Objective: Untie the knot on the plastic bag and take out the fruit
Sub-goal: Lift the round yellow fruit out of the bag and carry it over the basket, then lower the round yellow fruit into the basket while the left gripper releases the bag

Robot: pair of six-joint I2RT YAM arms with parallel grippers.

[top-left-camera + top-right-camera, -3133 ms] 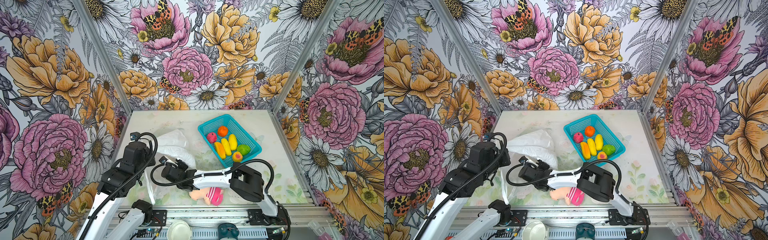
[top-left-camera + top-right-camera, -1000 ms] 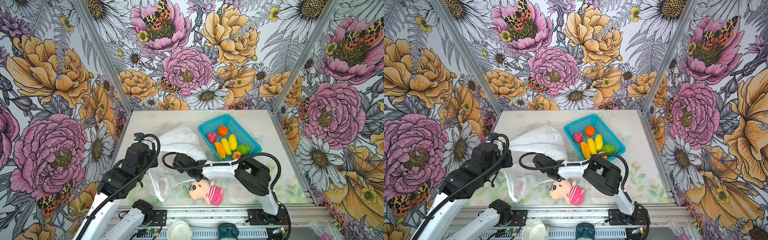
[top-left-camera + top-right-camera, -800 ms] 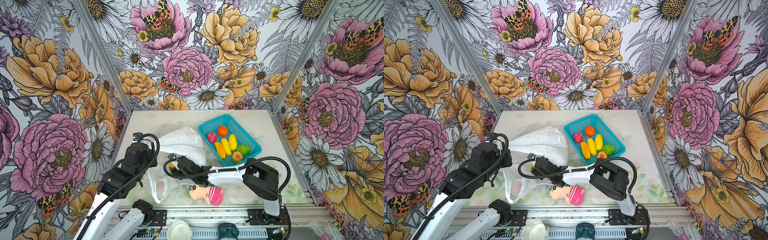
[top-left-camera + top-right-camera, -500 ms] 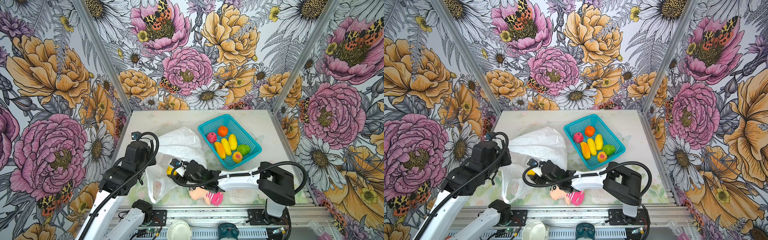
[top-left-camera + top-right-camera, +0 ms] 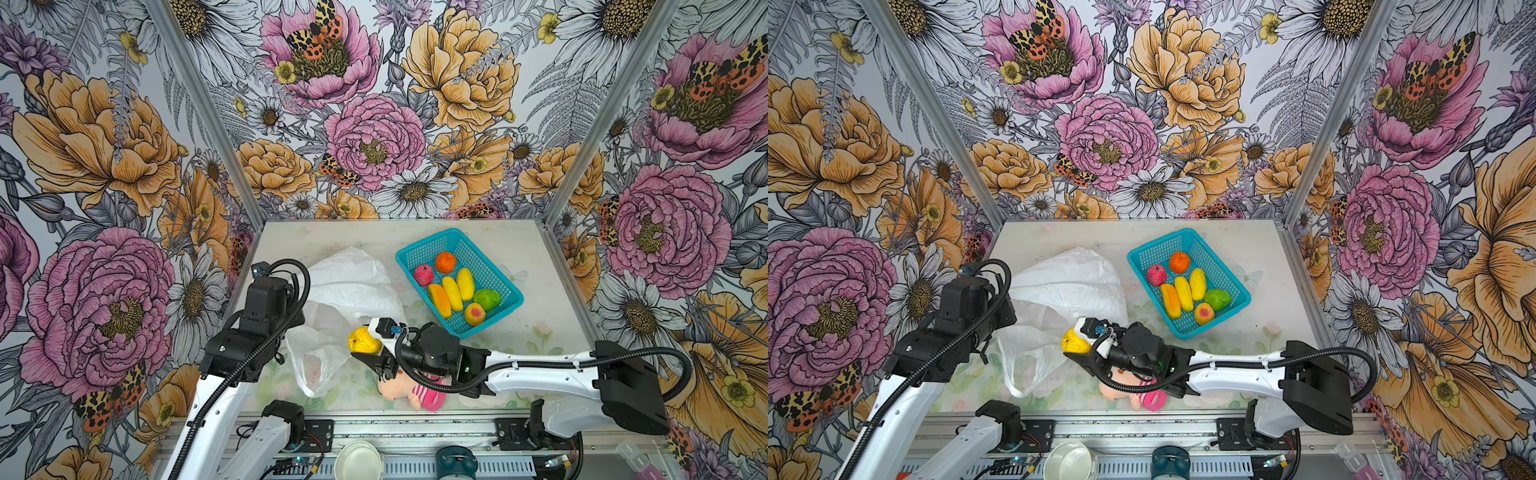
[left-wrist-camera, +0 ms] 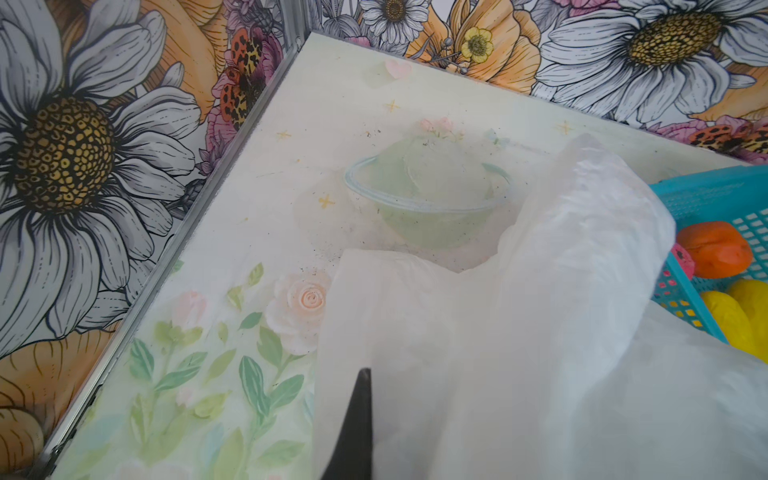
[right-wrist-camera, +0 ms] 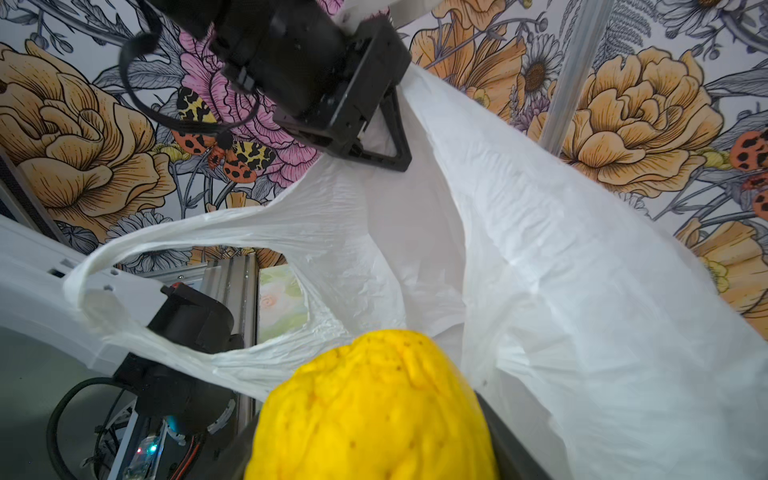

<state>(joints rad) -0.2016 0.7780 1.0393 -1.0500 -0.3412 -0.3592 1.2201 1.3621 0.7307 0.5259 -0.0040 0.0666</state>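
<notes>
The white plastic bag (image 5: 349, 286) (image 5: 1067, 282) lies left of centre with its mouth open; no knot shows, only a loose handle loop (image 7: 166, 241). My left gripper (image 7: 374, 141) is shut on the bag's upper edge and holds it up; one dark finger (image 6: 359, 415) shows against the plastic. My right gripper (image 5: 368, 351) (image 7: 370, 457) is shut on a round yellow fruit (image 5: 364, 340) (image 5: 1075, 341) (image 7: 374, 399), just outside the bag's mouth and above the table. Several more fruit (image 5: 453, 291) lie in the teal basket (image 5: 424, 242).
A pink-striped plush doll (image 5: 409, 390) (image 5: 1133, 390) lies near the table's front edge, partly under my right arm. The basket (image 5: 1158, 241) stands at the back right. Flowered walls close in three sides, and a metal rail (image 5: 415, 419) runs along the front.
My right gripper has drawn back out of the bag's mouth, to the right, with the yellow fruit in it. The left gripper still holds the bag's edge up.
</notes>
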